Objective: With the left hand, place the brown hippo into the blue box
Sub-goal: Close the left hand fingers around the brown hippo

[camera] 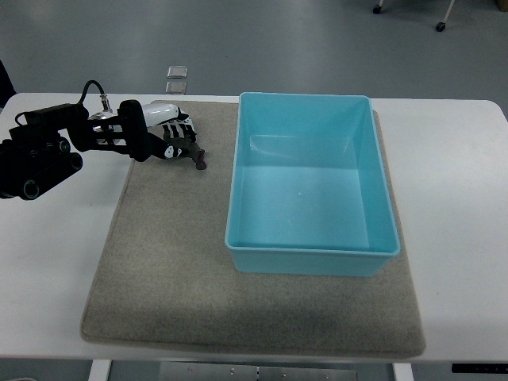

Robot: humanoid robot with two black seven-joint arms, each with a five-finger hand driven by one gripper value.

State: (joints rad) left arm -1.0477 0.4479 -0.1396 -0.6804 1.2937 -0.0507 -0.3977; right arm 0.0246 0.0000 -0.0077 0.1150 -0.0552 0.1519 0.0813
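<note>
My left hand [176, 141] reaches in from the left edge and sits over the far left corner of the grey felt mat [175, 278]. Its white and black fingers are curled down around a small dark brown thing, the brown hippo [199, 159]. Only a small end of the hippo pokes out at the hand's lower right; the hand hides the remainder. The light blue box [309, 260] stands empty on the mat, about a hand's width to the right of the hand. My right arm does not show.
The mat lies on a white table [452, 198]. The black left forearm [40, 159] with its cable stretches across the table's left end. Beyond the far edge, two small clear pieces [176, 78] lie on the grey floor.
</note>
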